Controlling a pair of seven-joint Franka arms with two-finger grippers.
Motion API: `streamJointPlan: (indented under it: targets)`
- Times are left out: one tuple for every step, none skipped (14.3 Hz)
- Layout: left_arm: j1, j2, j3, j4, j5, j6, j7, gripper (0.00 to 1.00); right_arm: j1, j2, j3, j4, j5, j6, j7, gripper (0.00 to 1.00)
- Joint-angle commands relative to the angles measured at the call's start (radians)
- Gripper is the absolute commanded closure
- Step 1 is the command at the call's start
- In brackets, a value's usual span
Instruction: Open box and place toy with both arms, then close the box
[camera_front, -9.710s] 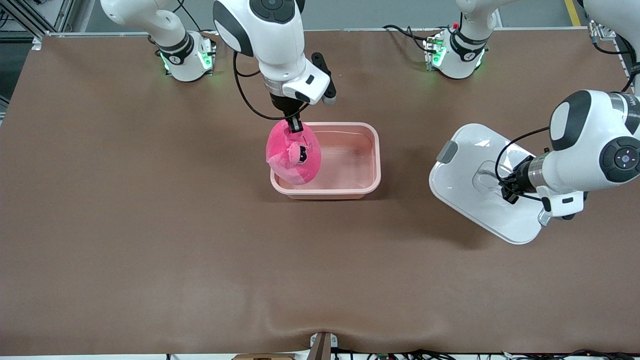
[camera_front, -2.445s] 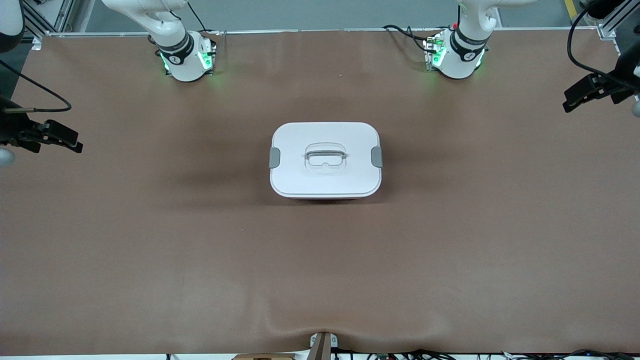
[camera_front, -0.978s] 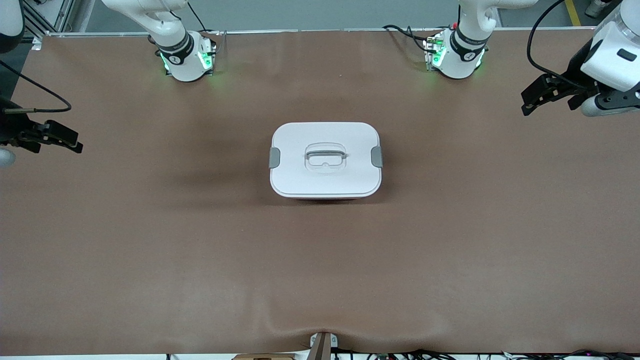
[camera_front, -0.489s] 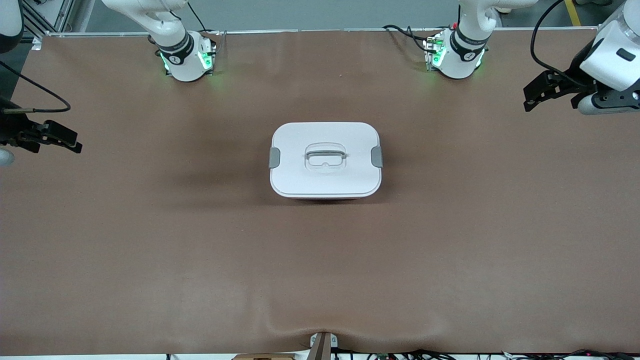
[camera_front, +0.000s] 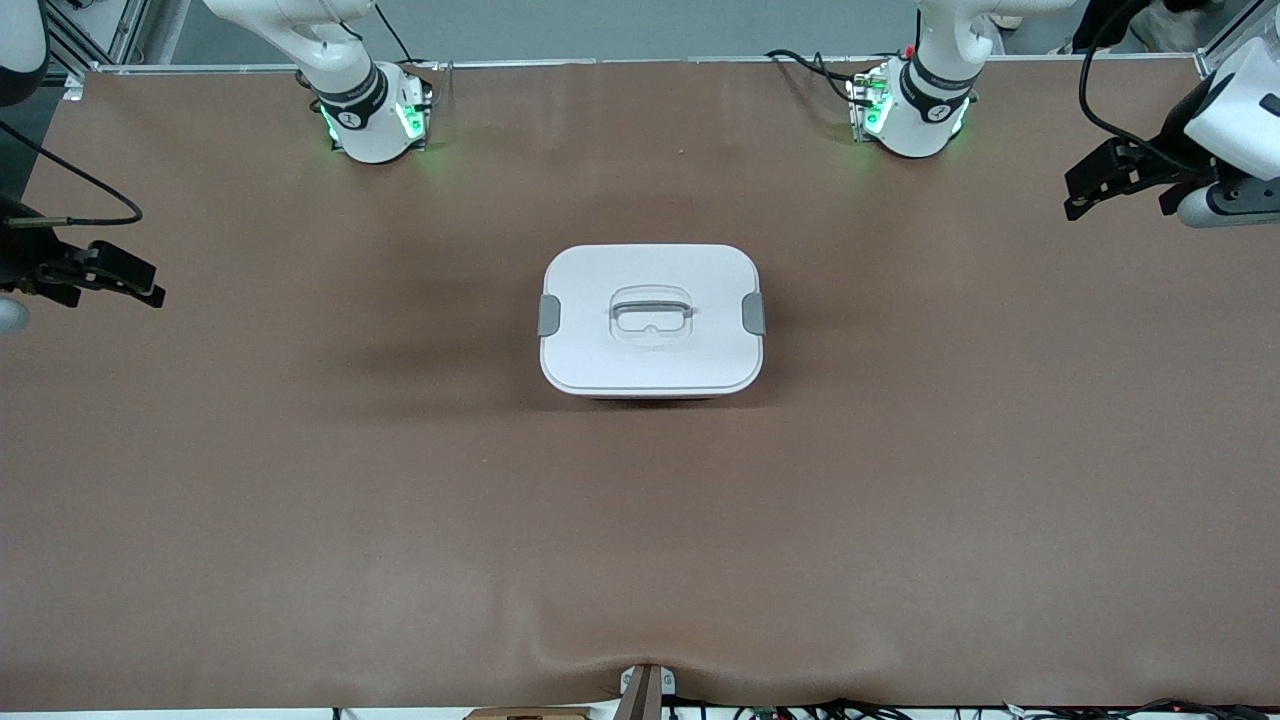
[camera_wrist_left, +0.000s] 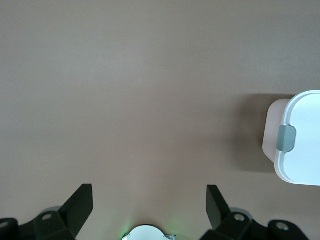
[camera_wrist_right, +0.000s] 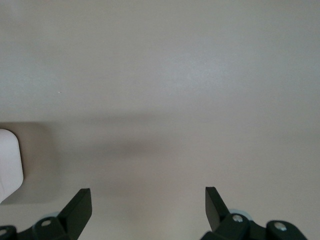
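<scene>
While the box (camera_front: 651, 319) sat lidded, long axis running arm to arm, I watched the left gripper (camera_front: 1085, 195) retreat; both it and the right gripper (camera_front: 135, 283) gaped empty.

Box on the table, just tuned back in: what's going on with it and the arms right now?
Nothing is being handled. The box sits shut mid-table, white lid on, a grey latch at each end. The toy is not in sight. The left gripper hangs open over the left arm's end of the table, the right gripper open over the right arm's end. Both are well clear of the box and hold nothing.
</scene>
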Motion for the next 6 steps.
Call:
streamJointPlan:
  targets:
    - [0.014, -0.007, -0.001, 0.014, 0.012, -0.019, -0.011, 0.00, -0.004, -0.002, 0.001, 0.003, 0.009, 0.003, 0.005, 0.00]
    - [0.016, -0.007, -0.001, 0.017, 0.012, -0.019, -0.017, 0.00, -0.004, -0.002, 0.001, 0.002, 0.009, 0.001, 0.005, 0.00]
    - [0.016, -0.007, -0.001, 0.017, 0.012, -0.019, -0.022, 0.00, -0.001, -0.002, 0.001, 0.000, 0.009, 0.003, 0.005, 0.00]
    - [0.016, -0.007, -0.002, 0.017, 0.012, -0.019, -0.035, 0.00, -0.001, -0.002, 0.001, -0.001, 0.009, 0.001, 0.005, 0.00]
    - [0.018, -0.007, -0.002, 0.018, 0.012, -0.019, -0.049, 0.00, -0.001, -0.002, 0.001, -0.003, 0.008, 0.001, 0.003, 0.00]
    - [0.024, -0.007, -0.004, 0.017, 0.012, -0.019, -0.051, 0.00, -0.003, 0.003, 0.001, -0.001, 0.006, 0.001, 0.003, 0.00]
